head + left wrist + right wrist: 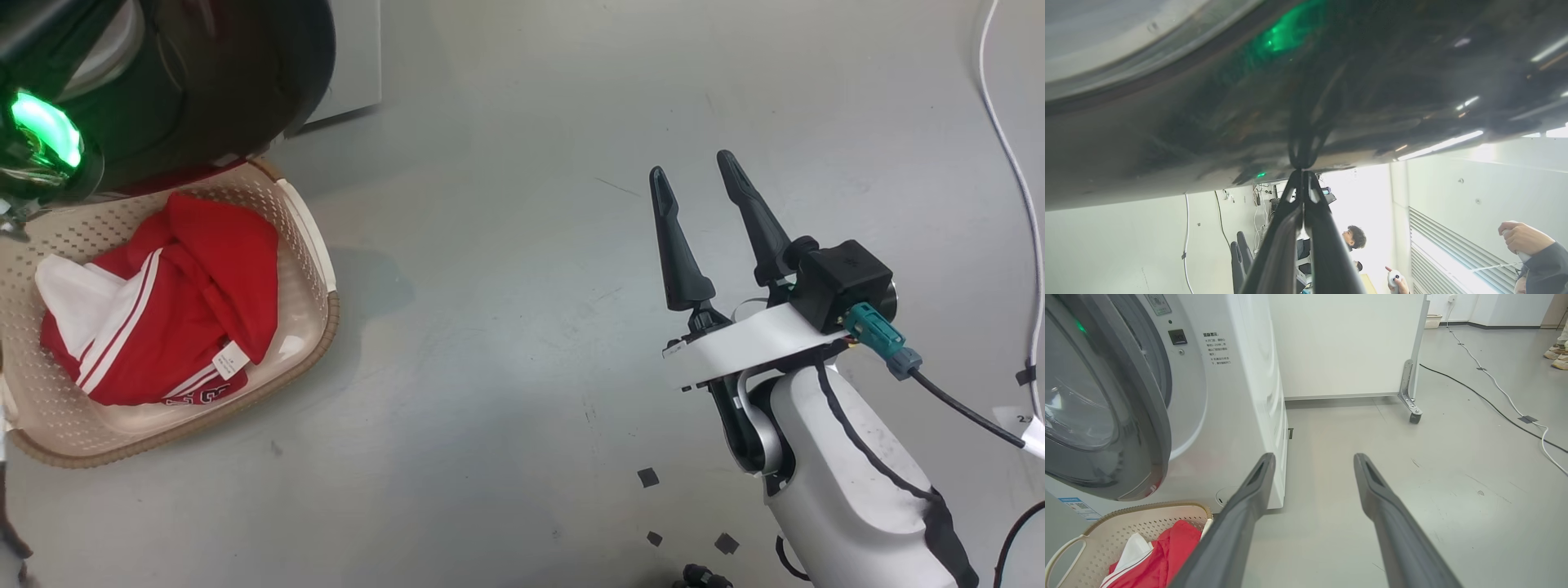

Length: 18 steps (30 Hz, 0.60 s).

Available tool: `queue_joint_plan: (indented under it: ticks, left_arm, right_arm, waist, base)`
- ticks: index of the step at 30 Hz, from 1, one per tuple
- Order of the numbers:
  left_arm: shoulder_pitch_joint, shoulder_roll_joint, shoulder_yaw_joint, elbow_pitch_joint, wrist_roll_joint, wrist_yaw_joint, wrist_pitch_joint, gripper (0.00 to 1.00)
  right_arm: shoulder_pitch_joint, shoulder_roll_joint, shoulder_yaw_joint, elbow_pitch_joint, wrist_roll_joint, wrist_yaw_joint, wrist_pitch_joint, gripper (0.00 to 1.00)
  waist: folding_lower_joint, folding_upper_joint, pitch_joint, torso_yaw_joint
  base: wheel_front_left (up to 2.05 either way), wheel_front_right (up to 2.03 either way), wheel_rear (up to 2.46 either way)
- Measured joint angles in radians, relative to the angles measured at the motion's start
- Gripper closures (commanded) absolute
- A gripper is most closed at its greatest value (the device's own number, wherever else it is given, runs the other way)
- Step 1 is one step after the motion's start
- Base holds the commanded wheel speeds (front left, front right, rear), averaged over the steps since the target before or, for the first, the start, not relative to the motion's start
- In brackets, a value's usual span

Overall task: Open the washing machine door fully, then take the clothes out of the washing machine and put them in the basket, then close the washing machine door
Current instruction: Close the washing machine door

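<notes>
The washing machine (1241,396) stands at the left, its door (1106,416) swung partway out over the basket. Red clothes (196,286) with white stripes lie in the cream basket (331,318) on the floor. The right wrist view also catches the clothes (1163,559) and the basket (1147,506). My left gripper (1302,173) is shut, its tips touching the glossy black ring of the door (1372,81). The door (245,73) overhangs the basket's far end. My right gripper (691,167) hangs open over bare floor, holding nothing; its fingers (1241,522) point past the machine's corner.
A white cable (1012,163) runs along the floor at the right, and black tape bits (649,478) lie near my right arm. A white wheeled partition (1351,343) stands behind the machine. People (1353,237) are in the room, one hand (1523,237) holding a controller.
</notes>
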State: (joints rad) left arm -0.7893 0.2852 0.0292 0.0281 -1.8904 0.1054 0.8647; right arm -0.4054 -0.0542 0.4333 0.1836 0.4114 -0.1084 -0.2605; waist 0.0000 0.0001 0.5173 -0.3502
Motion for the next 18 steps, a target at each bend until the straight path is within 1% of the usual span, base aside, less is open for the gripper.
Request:
queue_joint_plan:
  ticks: [7,10,18]
  left_arm:
    - [-0.063,-0.012,-0.016,0.076,0.062,0.003,-0.057,1.0]
    - [-0.082,-0.015,-0.025,0.102,0.072,0.004,-0.078,1.0]
    - [-0.119,-0.032,-0.032,0.146,0.096,0.003,-0.097,1.0]
  right_arm:
    - [-0.002,0.0,0.002,0.0,0.0,-0.002,0.0,0.0]
    - [-0.002,0.0,0.004,0.0,0.002,-0.008,0.0,0.0]
    - [-0.016,0.0,0.006,0.004,0.003,-0.008,0.0,0.0]
  waist:
    - [0.0,0.0,-0.003,-0.006]
    - [0.0,0.0,-0.005,-0.008]
    - [0.0,0.0,-0.012,-0.008]
  base:
    - [0.0,0.0,0.0]
    - [0.0,0.0,0.0]
    - [0.0,0.0,0.0]
